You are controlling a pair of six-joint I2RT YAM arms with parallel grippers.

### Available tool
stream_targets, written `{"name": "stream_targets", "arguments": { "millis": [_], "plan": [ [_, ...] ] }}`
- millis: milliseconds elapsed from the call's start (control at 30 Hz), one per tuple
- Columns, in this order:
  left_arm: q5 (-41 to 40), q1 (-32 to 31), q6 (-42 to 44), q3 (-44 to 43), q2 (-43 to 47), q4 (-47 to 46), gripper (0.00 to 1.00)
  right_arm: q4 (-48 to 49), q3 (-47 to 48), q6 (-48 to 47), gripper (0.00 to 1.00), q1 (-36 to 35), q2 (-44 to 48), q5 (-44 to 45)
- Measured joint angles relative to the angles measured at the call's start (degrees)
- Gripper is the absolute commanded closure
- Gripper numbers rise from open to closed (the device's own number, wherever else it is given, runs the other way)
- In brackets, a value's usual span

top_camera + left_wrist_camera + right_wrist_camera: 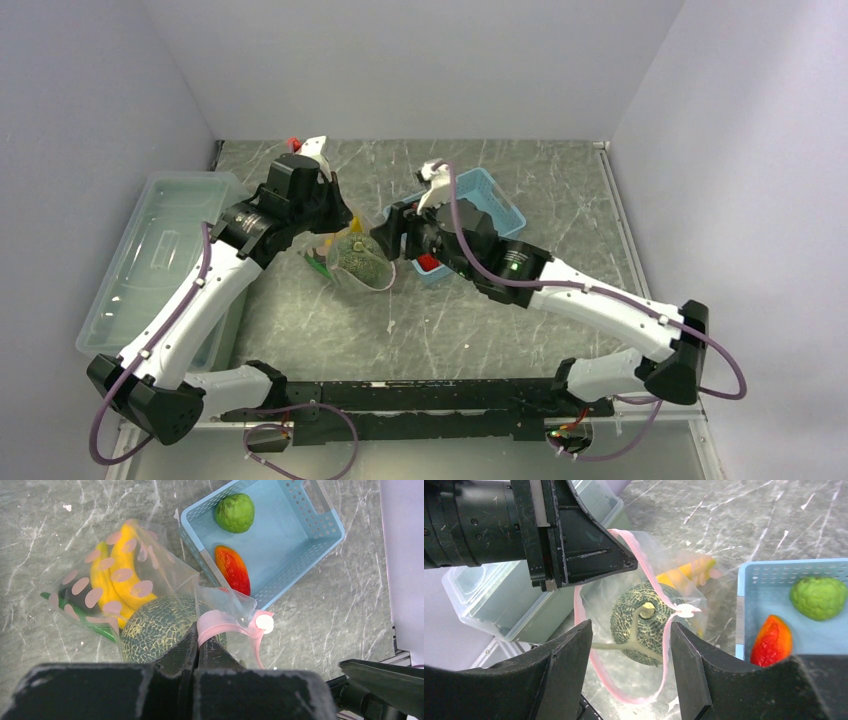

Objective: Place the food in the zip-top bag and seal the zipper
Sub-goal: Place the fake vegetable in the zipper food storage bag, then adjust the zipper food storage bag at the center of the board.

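The clear zip-top bag (150, 580) lies on the table with its mouth held open. It holds the yellow banana (117, 575), a thin green vegetable (92, 622) and the dark green netted melon (155, 627). My left gripper (201, 636) is shut on the pink zipper strip (220, 622) and lifts it. The zipper (624, 645) loops open in the right wrist view around the melon (644, 622). My right gripper (631, 655) is open and empty just above the bag mouth. The lime-green fruit (235, 512) and the red-orange fruit (232, 570) lie in the light-blue basket (310, 545).
A large translucent bin (150, 255) stands at the left, close behind the left arm. The basket (500, 205) sits right of the bag, partly under the right arm. Pale lavender-white walls enclose the table on three sides.
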State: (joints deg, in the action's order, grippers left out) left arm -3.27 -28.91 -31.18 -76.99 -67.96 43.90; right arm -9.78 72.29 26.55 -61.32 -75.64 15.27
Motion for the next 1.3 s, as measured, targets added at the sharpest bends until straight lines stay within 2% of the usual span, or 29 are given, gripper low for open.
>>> {"name": "stream_targets", "arguments": {
  "millis": [233, 433, 700, 800, 933, 967, 1300],
  "plan": [
    [-0.02, 0.00, 0.00, 0.00, -0.07, -0.31, 1.00, -1.36, -4.48, 0.72, 0.44, 0.02, 4.00, 0.85],
    [-0.02, 0.00, 0.00, 0.00, -0.13, -0.37, 1.00, -3.19, -8.20, 2.43, 0.51, 0.02, 3.08, -1.16],
    [-0.02, 0.00, 0.02, 0.00, -0.13, -0.37, 1.00, -3.93, -8.61, 3.58, 0.64, 0.02, 0.07, -4.02],
    [-0.02, 0.00, 0.02, 0.00, -0.13, -0.37, 1.00, -4.00, -8.61, 3.67, 0.74, 0.00, -1.97, -4.09],
    [-0.02, 0.00, 0.04, 0.00, -0.13, -0.33, 1.00, -5.11, -8.37, 3.37, 0.97, 0.00, -4.81, -3.89],
    [-0.02, 0.00, 0.04, 0.00, -0.13, -0.31, 1.00, -5.46, -8.17, 3.17, 1.00, 0.02, -5.25, -3.82],
    [-1.46, 0.00, 1.01, -2.14, -0.09, 1.64, 1.00, -10.01, -3.28, 1.11, 1.00, 0.00, -5.62, -1.84]
  ]
}}
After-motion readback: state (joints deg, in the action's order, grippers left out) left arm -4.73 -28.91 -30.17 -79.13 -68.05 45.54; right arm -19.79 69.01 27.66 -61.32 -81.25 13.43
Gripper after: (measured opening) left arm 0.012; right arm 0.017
